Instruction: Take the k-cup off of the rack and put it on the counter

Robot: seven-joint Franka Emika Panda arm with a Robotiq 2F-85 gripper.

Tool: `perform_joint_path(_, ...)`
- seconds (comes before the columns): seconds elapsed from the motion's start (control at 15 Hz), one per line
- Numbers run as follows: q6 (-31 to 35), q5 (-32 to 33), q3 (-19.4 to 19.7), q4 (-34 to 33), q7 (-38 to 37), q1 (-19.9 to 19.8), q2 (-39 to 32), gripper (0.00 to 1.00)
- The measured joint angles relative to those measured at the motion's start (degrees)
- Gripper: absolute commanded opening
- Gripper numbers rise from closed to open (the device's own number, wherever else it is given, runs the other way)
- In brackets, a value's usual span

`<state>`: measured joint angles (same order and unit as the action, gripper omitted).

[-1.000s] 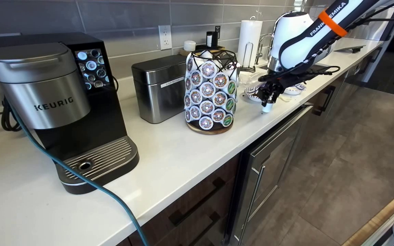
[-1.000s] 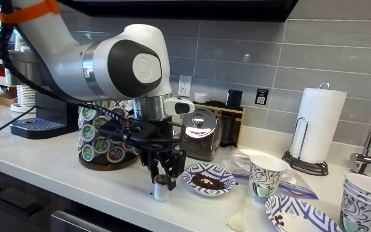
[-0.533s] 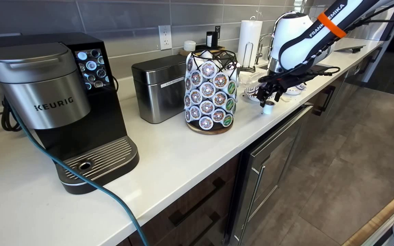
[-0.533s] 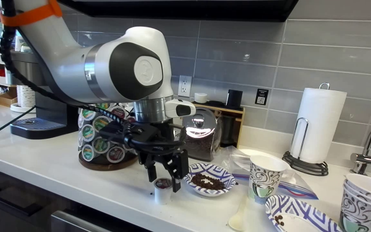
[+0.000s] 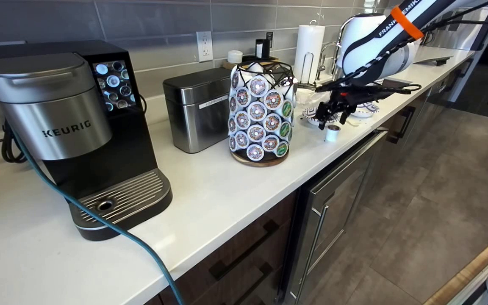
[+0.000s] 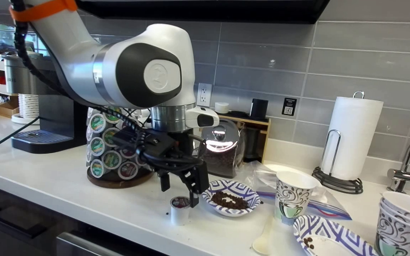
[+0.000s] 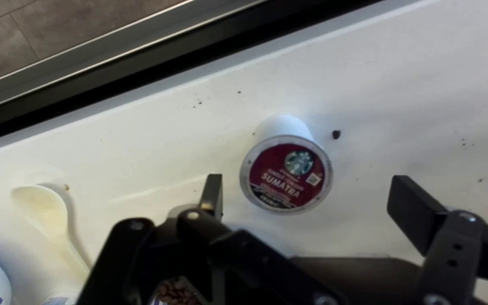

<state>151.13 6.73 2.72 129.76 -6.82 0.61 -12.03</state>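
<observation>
Gaping wide, fingers (image 7: 413, 210) near k-cup (image 7: 286, 176).

K-cup (image 5: 332, 135) stands on the counter (image 5: 210, 199), spread gripper (image 5: 332, 124) seemingly just above

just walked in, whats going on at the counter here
A robot arm is on a job to take a k-cup off the rack and put it on the counter. The k-cup stands upright on the counter, lid up, apart from the rack. The gripper hangs open just over it, not holding it, so the placing looks done.
</observation>
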Motion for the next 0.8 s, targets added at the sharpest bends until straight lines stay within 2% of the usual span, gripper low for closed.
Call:
perform_joint_path(0.2,-4.39,-3.5,-0.22,-0.38,2.81,-0.81,1.38,1.0)
perform_joint_path(0.6,-19.22,-3.89,-0.04,-3.15,3.57,-2.03,4.6,1.0)
perform_joint_path(0.8,-24.37,-3.84,0.04,-4.71,3.57,-2.05,5.71,1.0)
